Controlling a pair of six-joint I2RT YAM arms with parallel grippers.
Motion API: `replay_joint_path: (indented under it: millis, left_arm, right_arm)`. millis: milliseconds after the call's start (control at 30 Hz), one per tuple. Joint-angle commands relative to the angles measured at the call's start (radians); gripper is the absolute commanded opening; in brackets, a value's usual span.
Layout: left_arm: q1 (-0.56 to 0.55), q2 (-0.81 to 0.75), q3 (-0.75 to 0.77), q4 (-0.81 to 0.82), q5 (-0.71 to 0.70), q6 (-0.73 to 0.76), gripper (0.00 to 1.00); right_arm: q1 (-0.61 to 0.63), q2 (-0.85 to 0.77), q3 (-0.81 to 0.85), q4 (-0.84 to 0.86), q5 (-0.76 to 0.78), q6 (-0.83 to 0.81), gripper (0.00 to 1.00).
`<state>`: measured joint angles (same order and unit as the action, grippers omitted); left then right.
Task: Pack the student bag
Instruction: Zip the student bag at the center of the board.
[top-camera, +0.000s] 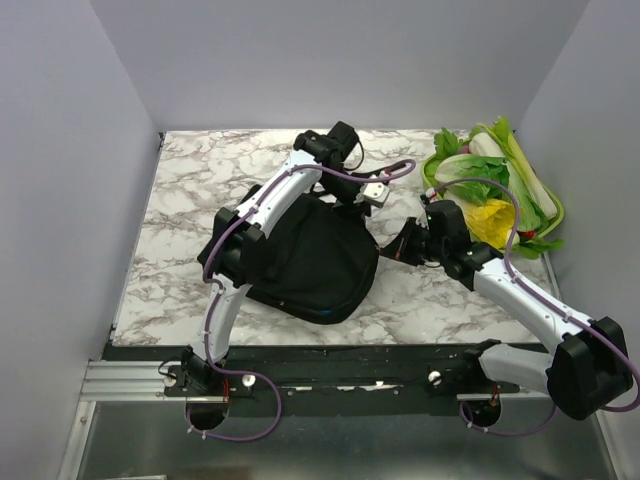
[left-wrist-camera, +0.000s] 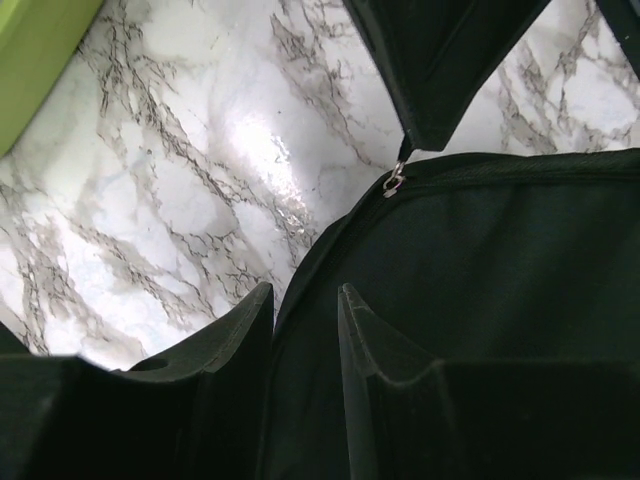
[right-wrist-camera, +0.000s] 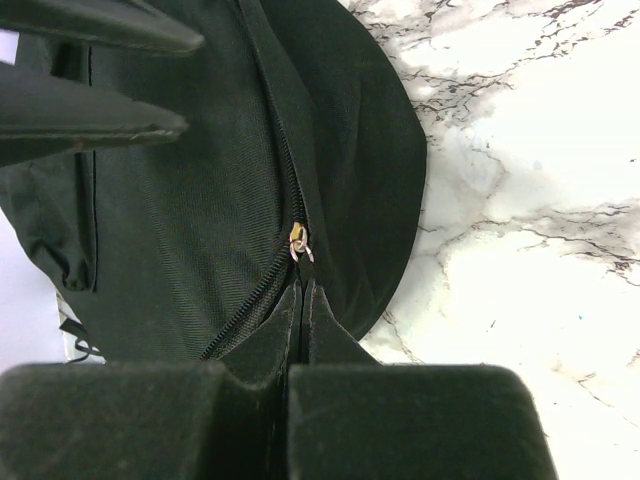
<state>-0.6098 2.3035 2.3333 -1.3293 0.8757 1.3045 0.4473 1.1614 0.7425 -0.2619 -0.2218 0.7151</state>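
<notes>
Student bag (top-camera: 300, 260) lies flat mid-table on the marble top (top-camera: 180, 200), black and slumped, its rounded edge toward the near side. The left arm is over it, the right arm beside it.

Left arm crosses the bag from the near left. Left gripper (left-wrist-camera: 305, 300) sits at the bag's far right edge, fingers a little apart. The bag's seam runs under the gap, but I cannot tell whether anything is caught in it.

Right arm comes in from the near right, low, at the bag's right side. Right gripper (right-wrist-camera: 302, 290) has its fingers pressed together, tips touching. The zipper pull (right-wrist-camera: 298, 243) sits just ahead of the tips on the zipper line. Whether the tips pinch any of it I cannot tell.

A green tray (top-camera: 556, 212) of leafy vegetables (top-camera: 470, 170) stands at the far right corner, apart from the bag.
</notes>
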Motion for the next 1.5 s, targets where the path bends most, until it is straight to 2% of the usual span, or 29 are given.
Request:
replay_joint_path:
  millis: [0, 367, 600, 867, 967, 1067, 1100, 1467]
  left_arm:
    - [-0.008, -0.072, -0.035, -0.114, 0.079, 0.032, 0.40]
    - [-0.028, 0.025, -0.019, -0.070, 0.023, -0.028, 0.42]
    - [-0.036, 0.088, 0.050, -0.136, -0.023, -0.014, 0.46]
    - [-0.062, 0.106, 0.020, -0.039, -0.070, -0.056, 0.50]
    - [-0.070, 0.123, 0.040, -0.045, -0.080, -0.048, 0.42]
    - [-0.070, 0.126, 0.049, -0.024, -0.086, -0.092, 0.16]
    - [-0.068, 0.125, 0.046, 0.025, -0.090, -0.114, 0.00]
    - [-0.002, 0.059, -0.006, 0.438, -0.161, -0.507, 0.00]
  right_arm:
    - [0.002, -0.020, -0.009, 0.018, -0.016, -0.006, 0.01]
    - [0.004, -0.043, -0.022, 0.027, -0.014, -0.002, 0.01]
    - [0.004, -0.054, -0.029, 0.038, -0.013, 0.006, 0.01]
    - [0.004, -0.063, -0.029, 0.046, -0.030, 0.011, 0.01]
    - [0.004, -0.069, -0.029, 0.041, -0.027, 0.010, 0.01]
    - [0.004, -0.074, -0.038, 0.039, -0.016, 0.012, 0.01]
    - [0.004, -0.075, -0.040, 0.041, -0.011, 0.012, 0.01]
    - [0.005, -0.072, -0.060, 0.047, 0.012, 0.024, 0.01]
